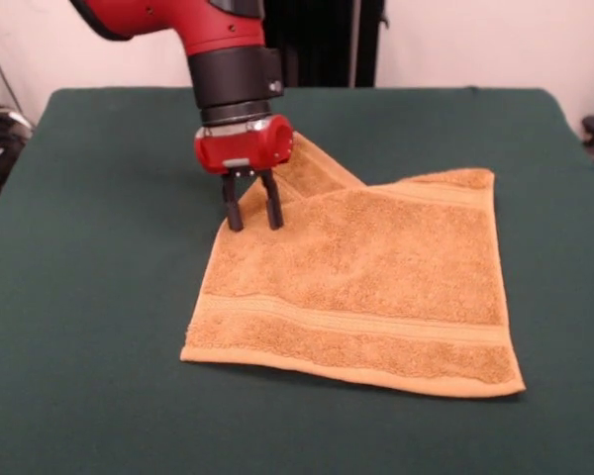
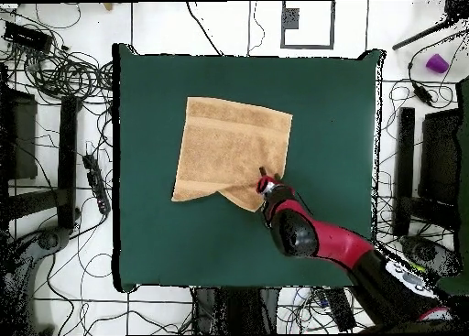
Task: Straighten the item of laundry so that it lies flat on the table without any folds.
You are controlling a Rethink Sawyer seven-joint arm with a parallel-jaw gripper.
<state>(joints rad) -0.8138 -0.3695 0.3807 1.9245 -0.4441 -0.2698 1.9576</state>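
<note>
My red and black tool (image 1: pixel 253 213) hangs released, fingers apart, over the folded corner of the golden-orange terry towel (image 1: pixel 376 287) on the dark green felt worktop (image 1: pixel 99 297).

Even, soft indoor light falls on the table (image 1: pixel 99 327), bright enough to show the towel (image 1: pixel 376 287) weave in the front view. A thin dark shadow runs under the towel's near edge, and a faint one lies beneath the gripper (image 1: pixel 253 213). No glare shows on the felt. The overhead view is coarser, with the floor washed pale
</note>
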